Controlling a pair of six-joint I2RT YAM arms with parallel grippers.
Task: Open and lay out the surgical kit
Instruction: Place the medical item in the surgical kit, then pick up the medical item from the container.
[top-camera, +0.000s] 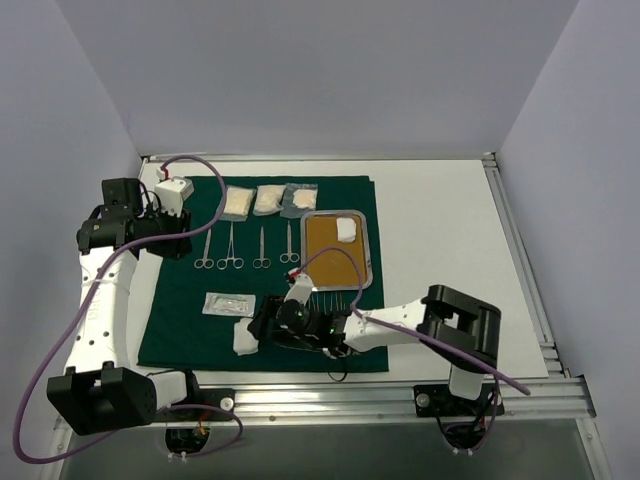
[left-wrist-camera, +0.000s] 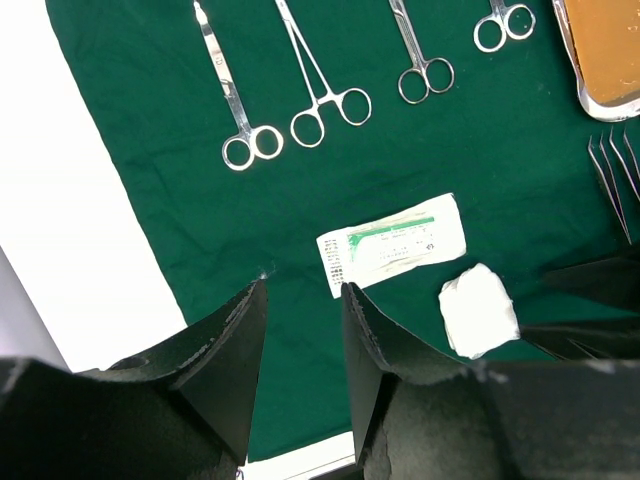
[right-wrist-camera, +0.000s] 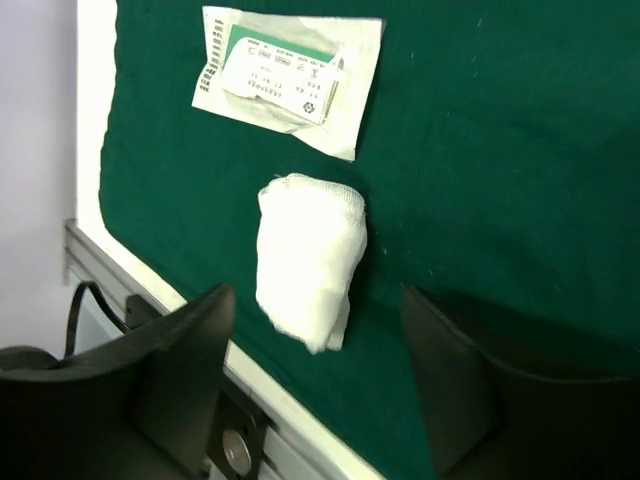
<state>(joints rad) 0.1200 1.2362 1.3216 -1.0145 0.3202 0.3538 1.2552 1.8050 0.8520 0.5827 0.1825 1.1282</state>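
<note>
The right end effector (right-wrist-camera: 318, 305) is held open and empty over a folded white gauze pad (right-wrist-camera: 305, 250) laid on dark green cloth (right-wrist-camera: 480, 150).

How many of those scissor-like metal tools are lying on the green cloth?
4, in a row on the green cloth: the leftmost, a second, a third, and a fourth nearest the steel tray. The robot's arm could hide more.
</note>
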